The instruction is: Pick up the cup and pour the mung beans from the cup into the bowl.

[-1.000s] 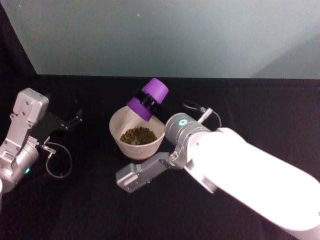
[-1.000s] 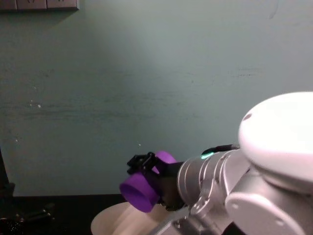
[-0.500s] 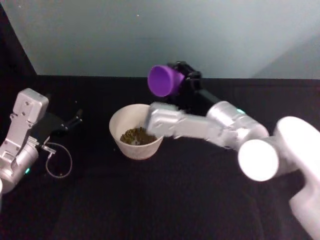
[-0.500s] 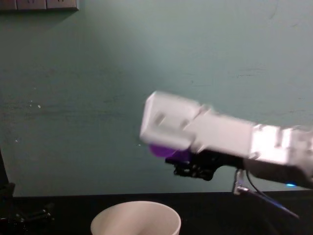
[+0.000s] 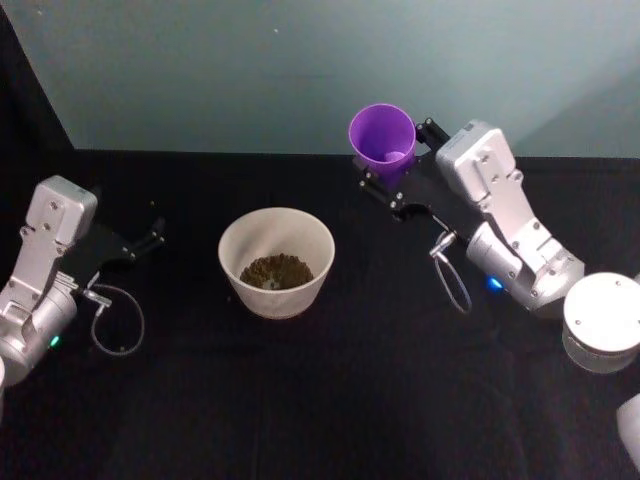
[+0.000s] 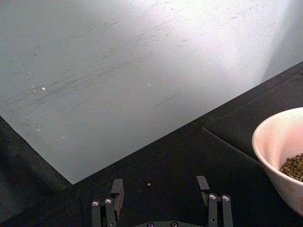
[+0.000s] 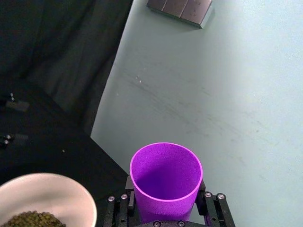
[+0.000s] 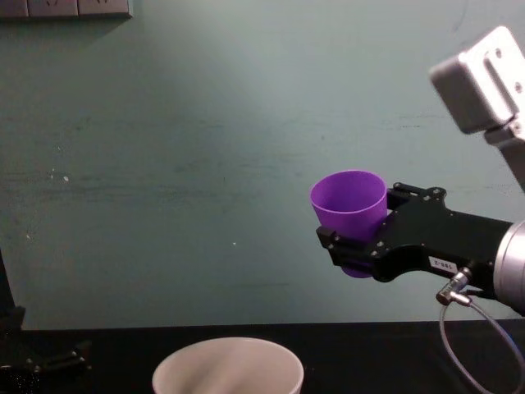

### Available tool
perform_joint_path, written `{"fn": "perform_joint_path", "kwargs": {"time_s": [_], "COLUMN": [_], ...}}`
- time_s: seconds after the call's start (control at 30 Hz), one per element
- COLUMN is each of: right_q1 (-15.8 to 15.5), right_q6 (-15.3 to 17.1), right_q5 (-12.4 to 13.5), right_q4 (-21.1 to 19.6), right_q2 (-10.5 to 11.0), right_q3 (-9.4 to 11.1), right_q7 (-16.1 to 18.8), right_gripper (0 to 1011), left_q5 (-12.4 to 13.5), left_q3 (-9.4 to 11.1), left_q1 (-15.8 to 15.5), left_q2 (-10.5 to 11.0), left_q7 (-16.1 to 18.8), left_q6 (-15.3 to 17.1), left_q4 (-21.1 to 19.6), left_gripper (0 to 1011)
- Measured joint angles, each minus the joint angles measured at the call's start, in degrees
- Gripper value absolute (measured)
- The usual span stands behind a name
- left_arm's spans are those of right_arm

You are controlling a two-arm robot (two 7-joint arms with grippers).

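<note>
Small bright purple plastic cup (image 5: 382, 133), tapered and handleless, is hanging upright above the black tabletop (image 5: 330, 400), mouth facing up. It is off to the robot's right of the round off-white bowl (image 5: 262, 298) and farther back, well apart from its rim. Right gripper (image 5: 396, 160) is clenching the cup low on its sides, one black finger on each flank, so the base is sitting between the jaws and the mouth is rising clear above them. Seen from the wrist, the cup's inside is looking bare; the dull brownish mung beans (image 5: 276, 270) are lying in a heap at the bowl's bottom. Judging by that, the pouring is looking complete and the step in hand is putting the cup away. Doing it well is calling for keeping the cup level, bringing it down over bare tabletop away from the bowl, and loosening the fingers only once the base is resting flat, lest the light cup tip. Left gripper (image 5: 152, 236) is idling with fingers spread, low at the table's left side, well apart from the bowl
</note>
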Motion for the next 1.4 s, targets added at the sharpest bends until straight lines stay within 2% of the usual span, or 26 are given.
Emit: {"fn": "perform_joint_path", "kwargs": {"time_s": [0.13, 0.53, 0.57, 0.77, 0.87, 1.0, 1.03, 1.1, 1.4], "right_q1": [0.0, 0.1, 0.0, 0.0, -0.3, -0.7, -0.7, -0.9, -0.1], "right_q6": [-0.3, -0.3, -0.5, -0.2, -0.4, -1.1, -1.1, -1.6, -3.3], "right_q5": [2.8, 1.9, 2.6, 2.3, 3.5, 6.6, 6.6, 8.9, 14.4], "right_q4": [0.5, 0.4, 0.4, -0.2, 0.6, 3.2, 3.2, 5.5, 13.3], "right_q2": [0.3, 0.2, 0.3, 1.9, 2.3, 2.2, 2.2, 2.0, 0.8], "right_q3": [0.3, 0.1, 0.3, -0.1, -0.1, 0.2, 0.2, 0.4, 0.2], "right_q7": [1.2, 1.0, 1.3, 1.3, 1.7, 2.8, 2.8, 3.6, 6.0], "right_gripper": [723, 724, 723, 724, 724, 724, 723, 723, 723], "left_q5": [0.0, 0.0, 0.0, 0.0, 0.0, 0.0, 0.0, 0.0, 0.0], "left_q3": [0.0, 0.0, 0.0, 0.0, 0.0, 0.0, 0.0, 0.0, 0.0], "left_q1": [0.0, 0.0, 0.0, 0.0, 0.0, 0.0, 0.0, 0.0, 0.0], "left_q2": [0.0, 0.0, 0.0, 0.0, 0.0, 0.0, 0.0, 0.0, 0.0], "left_q7": [0.0, 0.0, 0.0, 0.0, 0.0, 0.0, 0.0, 0.0, 0.0], "left_q6": [0.0, 0.0, 0.0, 0.0, 0.0, 0.0, 0.0, 0.0, 0.0], "left_q4": [0.0, 0.0, 0.0, 0.0, 0.0, 0.0, 0.0, 0.0, 0.0], "left_gripper": [1000, 1000, 1000, 1000, 1000, 1000, 1000, 1000, 1000]}}
